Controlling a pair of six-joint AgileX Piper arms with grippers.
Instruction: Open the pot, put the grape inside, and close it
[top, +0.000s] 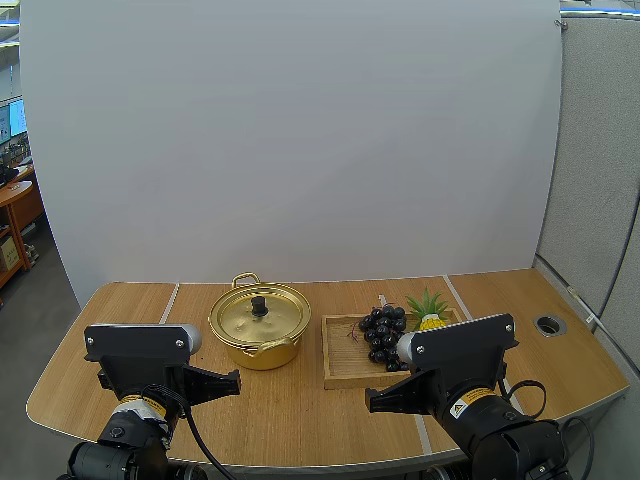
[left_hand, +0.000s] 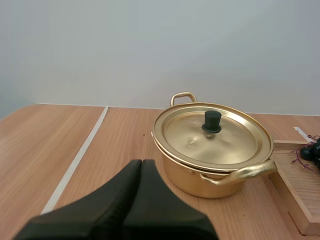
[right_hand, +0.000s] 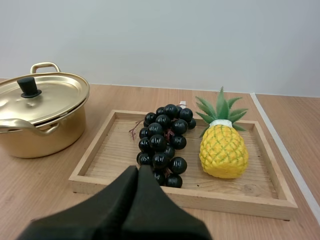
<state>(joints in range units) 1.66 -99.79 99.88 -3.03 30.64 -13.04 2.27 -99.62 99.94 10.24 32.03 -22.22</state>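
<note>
The gold pot (top: 259, 325) stands on the table (top: 130, 300) with its lid (left_hand: 212, 137) on, the black knob (left_hand: 212, 121) upright in the middle; just to its right lies the wooden tray (right_hand: 120, 145), holding the bunch of dark grapes (right_hand: 165, 142) and, beside it, a pineapple (right_hand: 223, 150); the left gripper (left_hand: 141, 162) hovers short of the pot, fingers pressed together on nothing; the right gripper (right_hand: 138, 169) hangs before the tray's near edge, fingers likewise together and empty.
</note>
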